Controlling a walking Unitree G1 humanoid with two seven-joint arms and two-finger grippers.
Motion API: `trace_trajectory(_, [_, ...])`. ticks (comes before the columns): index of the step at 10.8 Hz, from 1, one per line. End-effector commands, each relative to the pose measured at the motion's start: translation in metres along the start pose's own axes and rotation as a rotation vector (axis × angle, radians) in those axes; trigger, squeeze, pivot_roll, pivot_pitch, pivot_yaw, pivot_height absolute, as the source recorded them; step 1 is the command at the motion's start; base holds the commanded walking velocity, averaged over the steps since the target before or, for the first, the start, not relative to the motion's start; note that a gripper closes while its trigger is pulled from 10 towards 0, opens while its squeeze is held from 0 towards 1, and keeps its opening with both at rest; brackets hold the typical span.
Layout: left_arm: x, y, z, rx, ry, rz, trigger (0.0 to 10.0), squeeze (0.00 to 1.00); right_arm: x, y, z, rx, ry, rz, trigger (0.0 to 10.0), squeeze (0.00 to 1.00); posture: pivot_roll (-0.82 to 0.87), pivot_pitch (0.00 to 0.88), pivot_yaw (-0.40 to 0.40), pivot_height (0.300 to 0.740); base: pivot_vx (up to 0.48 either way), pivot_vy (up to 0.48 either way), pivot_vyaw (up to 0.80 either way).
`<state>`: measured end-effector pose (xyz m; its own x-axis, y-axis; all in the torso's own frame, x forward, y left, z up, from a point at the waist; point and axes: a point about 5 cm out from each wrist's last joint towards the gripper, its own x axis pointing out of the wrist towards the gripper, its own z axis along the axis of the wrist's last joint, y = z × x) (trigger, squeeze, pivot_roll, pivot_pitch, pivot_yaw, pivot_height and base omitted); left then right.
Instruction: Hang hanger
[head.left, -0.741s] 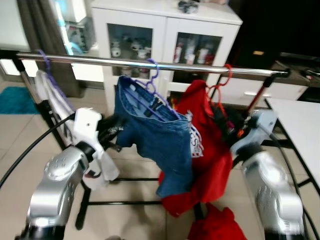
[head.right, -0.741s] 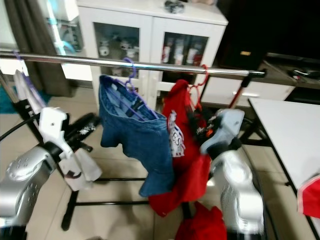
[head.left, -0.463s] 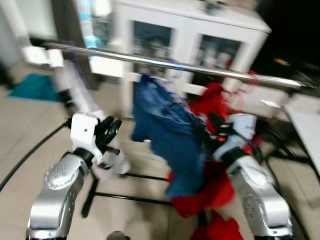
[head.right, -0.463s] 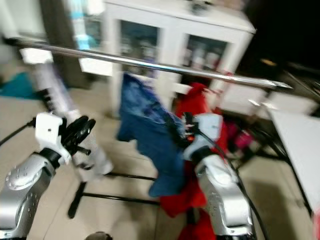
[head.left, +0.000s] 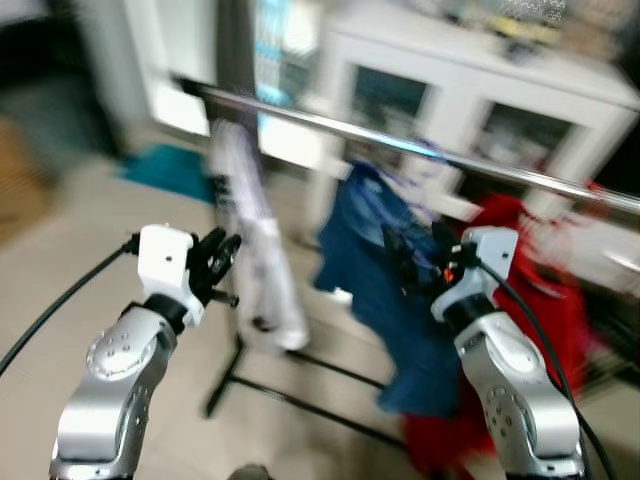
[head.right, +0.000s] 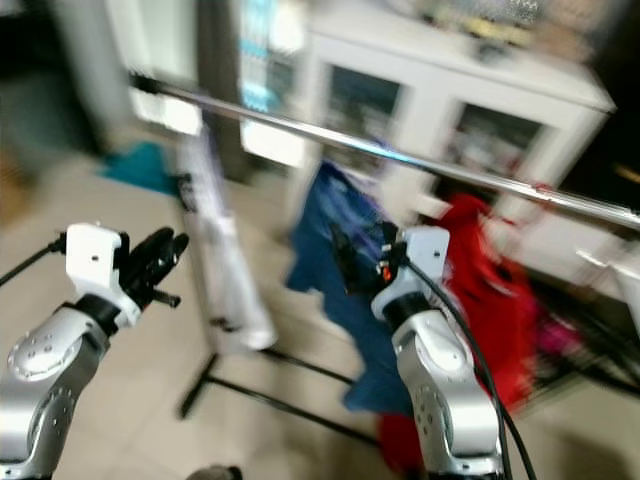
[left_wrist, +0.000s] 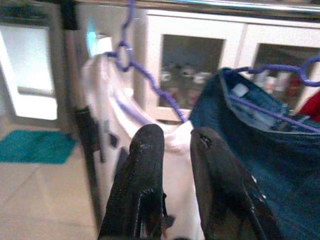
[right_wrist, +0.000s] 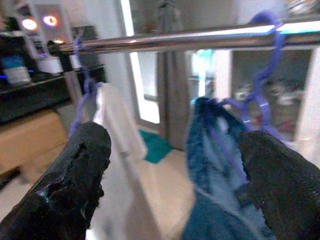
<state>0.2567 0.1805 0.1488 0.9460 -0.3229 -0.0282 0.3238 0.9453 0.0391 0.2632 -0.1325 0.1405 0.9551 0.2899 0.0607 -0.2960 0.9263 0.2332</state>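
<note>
A steel rail (head.left: 400, 146) runs across a drying rack. Blue jeans (head.left: 395, 300) hang from it on a purple hanger (right_wrist: 262, 100). Left of them, a white garment (head.left: 255, 260) hangs on another purple hanger (left_wrist: 125, 52). A red garment (head.left: 545, 300) hangs at the right. My right gripper (head.left: 410, 262) is raised in front of the jeans, open, its fingers (right_wrist: 75, 180) wide apart with nothing between them. My left gripper (head.left: 226, 250) is held up just left of the white garment, its fingers (left_wrist: 145, 160) slightly open and empty.
A white glass-door cabinet (head.left: 480, 110) stands behind the rack. The rack's black base bars (head.left: 300, 400) lie on the tiled floor. A teal mat (head.left: 165, 170) lies at the far left. Both eye views are blurred.
The whole view has swung, so the rack now sits further right. My right gripper has come in front of the jeans. The left gripper stays raised.
</note>
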Motion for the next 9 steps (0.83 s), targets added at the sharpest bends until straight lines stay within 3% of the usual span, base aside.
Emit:
trace_trajectory(1, [0.001, -0.005, 0.001, -0.01, 0.001, -0.02, 10.0, 0.0, -0.003, -0.007, 0.001, 0.01, 0.0, -0.035, 10.0, 0.87, -0.06, 0.0, -0.067, 0.74, 0.0, 0.251, 0.0])
trace_trajectory(2, [0.0, -0.006, 0.0, -0.01, 0.006, -0.025, 10.0, 0.0, -0.004, -0.011, 0.002, -0.045, -0.029, -0.091, 10.0, 0.9, -0.06, 0.0, -0.068, 0.74, 0.0, 0.371, 0.0])
trace_trajectory(3, [-0.002, -0.005, 0.0, -0.008, 0.008, -0.018, 10.0, 0.0, -0.004, -0.014, 0.01, -0.031, -0.136, -0.135, 10.0, 1.0, -0.06, 0.0, -0.079, 0.74, 0.0, 0.375, 0.0])
trace_trajectory(4, [-0.002, -0.005, -0.001, -0.013, 0.007, -0.013, 10.0, 0.0, -0.002, -0.016, 0.01, 0.016, -0.155, -0.175, 10.0, 1.0, -0.06, 0.0, -0.085, 0.74, 0.0, 0.371, 0.0])
trace_trajectory(9, [-0.003, -0.007, -0.002, -0.012, 0.016, -0.012, 10.0, 0.0, 0.003, -0.009, -0.002, -0.024, -0.052, -0.178, 10.0, 1.0, -0.05, 0.0, -0.092, 0.74, 0.0, 0.327, 0.0])
